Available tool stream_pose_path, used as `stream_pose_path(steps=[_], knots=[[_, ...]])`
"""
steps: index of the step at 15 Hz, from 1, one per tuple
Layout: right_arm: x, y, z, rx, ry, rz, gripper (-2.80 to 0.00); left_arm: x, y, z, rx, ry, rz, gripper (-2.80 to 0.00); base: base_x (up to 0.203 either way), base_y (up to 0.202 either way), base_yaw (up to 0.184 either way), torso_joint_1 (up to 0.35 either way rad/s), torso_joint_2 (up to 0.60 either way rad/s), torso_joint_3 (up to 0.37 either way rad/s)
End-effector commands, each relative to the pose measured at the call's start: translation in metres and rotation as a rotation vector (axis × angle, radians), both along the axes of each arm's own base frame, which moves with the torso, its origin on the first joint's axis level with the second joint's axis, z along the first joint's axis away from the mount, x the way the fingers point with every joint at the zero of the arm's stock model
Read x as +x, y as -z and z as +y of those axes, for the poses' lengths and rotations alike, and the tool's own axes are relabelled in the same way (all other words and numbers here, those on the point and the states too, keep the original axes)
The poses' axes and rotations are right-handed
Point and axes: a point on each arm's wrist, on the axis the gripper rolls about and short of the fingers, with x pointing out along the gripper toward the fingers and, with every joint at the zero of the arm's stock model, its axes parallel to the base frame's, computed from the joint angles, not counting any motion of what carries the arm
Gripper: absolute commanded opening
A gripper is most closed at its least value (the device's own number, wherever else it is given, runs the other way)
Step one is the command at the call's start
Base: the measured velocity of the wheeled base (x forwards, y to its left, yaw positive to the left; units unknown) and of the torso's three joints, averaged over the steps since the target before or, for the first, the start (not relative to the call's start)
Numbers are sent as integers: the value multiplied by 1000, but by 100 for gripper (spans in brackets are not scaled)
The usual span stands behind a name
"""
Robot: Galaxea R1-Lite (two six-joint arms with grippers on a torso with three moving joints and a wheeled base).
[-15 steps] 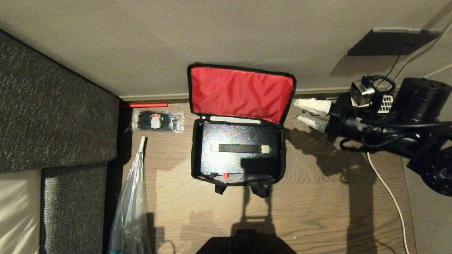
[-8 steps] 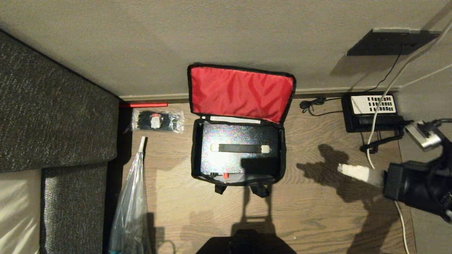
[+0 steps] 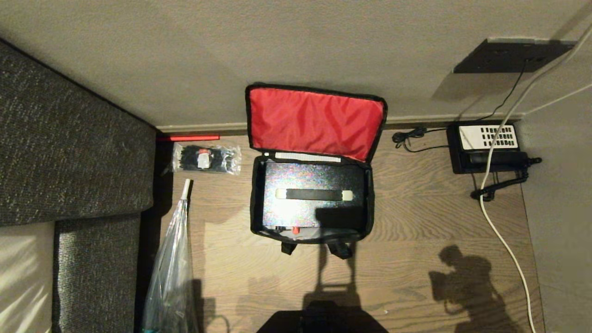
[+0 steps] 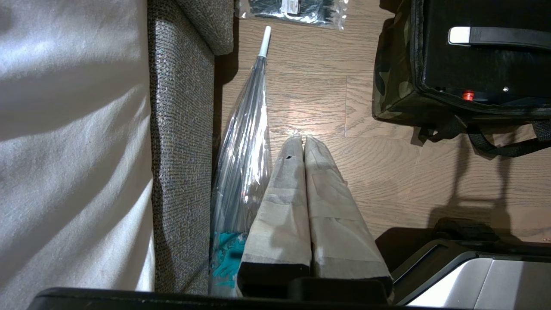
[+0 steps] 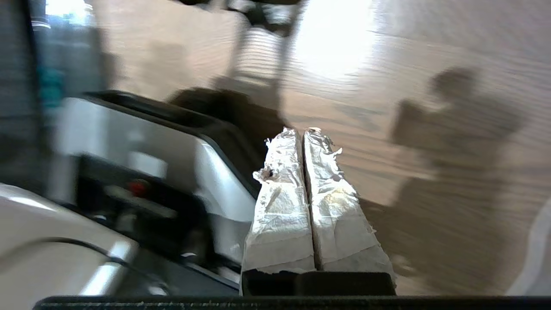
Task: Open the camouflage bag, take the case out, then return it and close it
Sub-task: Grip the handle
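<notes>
The camouflage bag [image 3: 255, 203] stands open on the wood floor, its red-lined lid [image 3: 316, 121] leaning back against the wall. Inside lies the black case [image 3: 311, 181] with a black handle across its top; the left wrist view shows the case [image 4: 482, 64] inside the bag [image 4: 389, 82] too. Neither arm appears in the head view. My left gripper [image 4: 303, 138] is shut and empty, hanging high over the floor to the left of the bag. My right gripper [image 5: 302, 130] is shut and empty beside the robot's base, with only its shadow on the floor to the right of the bag.
A grey sofa [image 3: 69, 152] fills the left side. A clear folded umbrella [image 3: 171, 273] and a packet of black cable ties [image 3: 206, 158] lie left of the bag. A black desk phone [image 3: 485, 145] with cords sits right. The robot's base [image 3: 322, 321] is in front.
My right arm swung from beside the bag's lid out to the right and up, leaving the head view. Its fingers went from apart to shut. The bag and case stayed still.
</notes>
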Motion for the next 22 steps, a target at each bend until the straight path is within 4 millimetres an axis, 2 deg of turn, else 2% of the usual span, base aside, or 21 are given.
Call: stream_pose_path(steps=[1, 4, 6, 10, 22], knots=[[-26, 22, -2, -37, 88, -146, -280, 0, 1, 0, -1, -1, 1, -280, 0, 0, 0, 0, 0, 0], [-39, 31, -5, -46, 202, -247, -280, 0, 1, 0, -1, -1, 1, -280, 0, 0, 0, 0, 0, 0], [-38, 41, -8, -70, 358, -219, -280, 0, 1, 0, 0, -1, 1, -280, 0, 0, 0, 0, 0, 0], [-42, 44, -8, -33, 365, -334, -280, 0, 1, 0, 0, -1, 1, -280, 0, 0, 0, 0, 0, 0], [-43, 45, -8, -15, 376, -306, -280, 0, 1, 0, 0, -1, 1, -280, 0, 0, 0, 0, 0, 0]])
